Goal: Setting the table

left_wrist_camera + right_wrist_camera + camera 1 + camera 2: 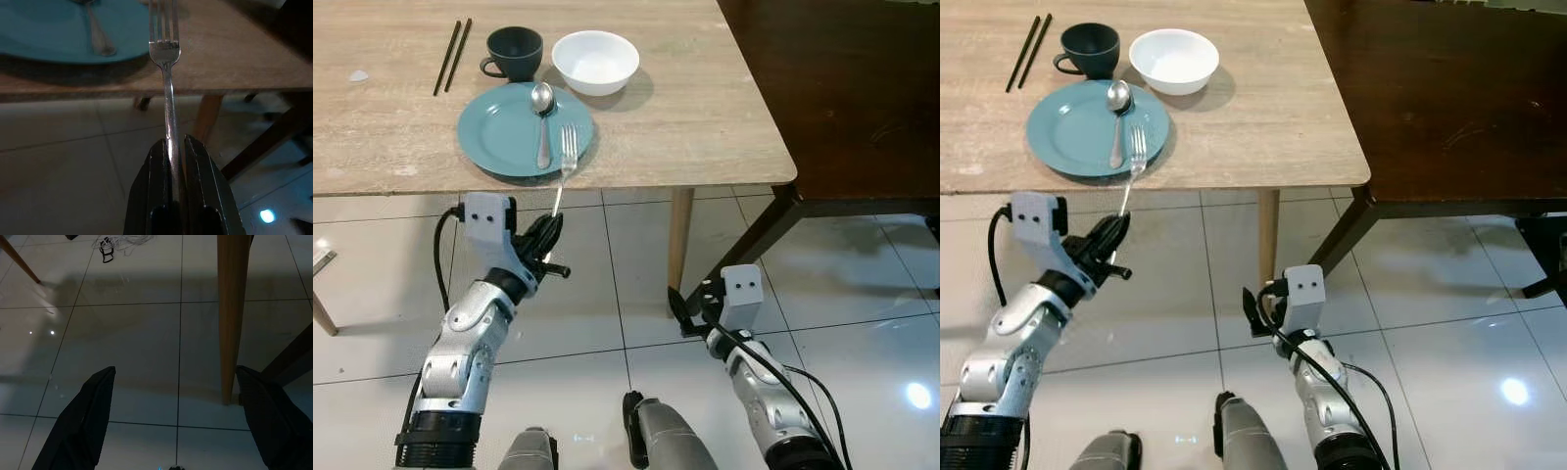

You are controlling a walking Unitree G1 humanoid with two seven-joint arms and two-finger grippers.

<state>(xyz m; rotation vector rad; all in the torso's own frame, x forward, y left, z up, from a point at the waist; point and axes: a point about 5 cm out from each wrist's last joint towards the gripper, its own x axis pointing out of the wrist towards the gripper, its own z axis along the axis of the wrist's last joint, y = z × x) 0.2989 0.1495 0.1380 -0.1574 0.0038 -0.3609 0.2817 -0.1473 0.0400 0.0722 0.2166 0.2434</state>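
Observation:
My left gripper (546, 238) is shut on the handle of a silver fork (566, 157), held below the table's near edge. The fork's tines reach up over the edge beside the teal plate (504, 132). A silver spoon (542, 116) lies on that plate. Behind it stand a dark cup (514, 51) and a white bowl (595, 61), with black chopsticks (452, 55) to the left. In the left wrist view the fork (166, 73) runs straight out from between the closed fingers (157, 191). My right gripper (176, 421) hangs low over the floor, fingers wide open.
The light wooden table (705, 108) has a leg (679, 235) between my arms. A dark brown table (842, 88) adjoins it on the right, its slanted leg (749, 245) reaching toward my right arm. White floor tiles (607, 323) lie below.

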